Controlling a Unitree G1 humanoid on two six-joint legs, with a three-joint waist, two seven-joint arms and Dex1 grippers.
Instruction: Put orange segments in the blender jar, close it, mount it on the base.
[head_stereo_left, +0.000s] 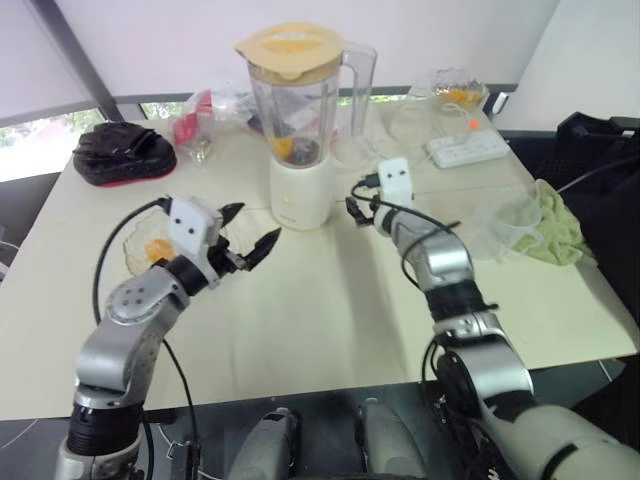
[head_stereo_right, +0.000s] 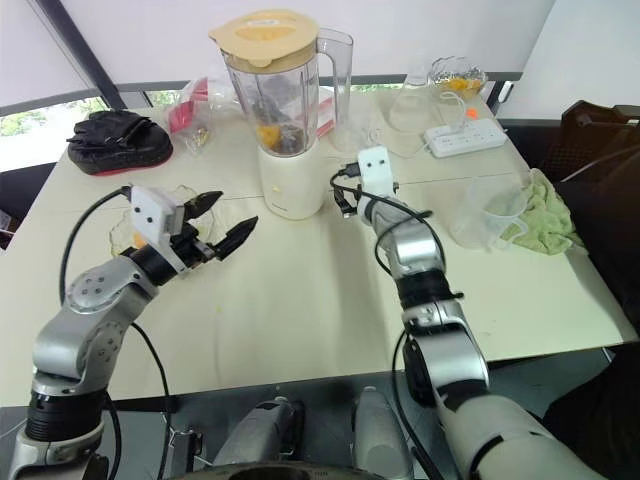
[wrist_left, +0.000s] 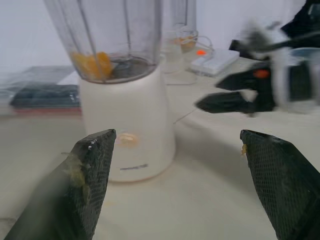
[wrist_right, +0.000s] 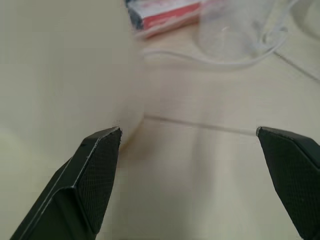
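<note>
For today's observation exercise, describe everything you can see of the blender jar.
The blender jar is a tall pitcher of clear plastic with a side handle. A round pale-yellow lid closes its top. It stands upright, seated on the cream-white base near the middle of the table. A few orange segments lie at its bottom beside the dark blade. Neither hand touches it.

Even, soft daylight; bright window strip behind the tabletop is blown out at far left. Shadows are faint and diffuse. Head views sharp, slight bending toward the edges. In my left wrist view the right end effector is motion-smeared, background soft. My right wrist view is hazy: the base is an unfocused pale mass.
</note>
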